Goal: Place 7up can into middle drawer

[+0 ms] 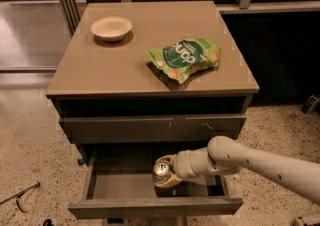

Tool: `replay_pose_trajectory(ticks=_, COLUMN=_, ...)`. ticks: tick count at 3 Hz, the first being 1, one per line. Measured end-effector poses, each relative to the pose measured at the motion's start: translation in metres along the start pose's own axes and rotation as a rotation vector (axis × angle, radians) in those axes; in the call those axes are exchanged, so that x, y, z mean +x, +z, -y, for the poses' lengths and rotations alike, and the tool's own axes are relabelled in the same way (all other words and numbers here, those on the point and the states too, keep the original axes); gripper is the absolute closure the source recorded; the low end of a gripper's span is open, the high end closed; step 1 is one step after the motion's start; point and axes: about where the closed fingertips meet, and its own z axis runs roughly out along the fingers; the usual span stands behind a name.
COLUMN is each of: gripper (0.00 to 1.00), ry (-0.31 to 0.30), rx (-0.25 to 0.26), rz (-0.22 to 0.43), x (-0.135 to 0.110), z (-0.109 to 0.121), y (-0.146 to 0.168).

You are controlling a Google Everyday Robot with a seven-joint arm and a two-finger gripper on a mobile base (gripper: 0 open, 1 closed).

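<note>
Camera view: The robot's hand (164, 172) is clamped on the 7up can (161, 169), holding it inside the pulled-out middle drawer (120, 186) toward its right half, the can's shiny top turned up to the lens. Whether the can touches the drawer's grey floor cannot be told. The pale arm (260, 162) reaches in from the right. Above, a closed drawer front (150, 129) with small scratches sits under the brown bench (100, 72). On it a cream bowl (111, 27) stands back left, and a green snack bag (185, 57) lies well apart to its right.
</note>
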Motion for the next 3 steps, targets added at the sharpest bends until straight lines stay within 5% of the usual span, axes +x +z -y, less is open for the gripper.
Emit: replay_pose_trajectory(ticks=3, gripper=1.00, ry=0.051, rx=0.012, rz=0.014, x=0.051, z=0.006, y=0.032)
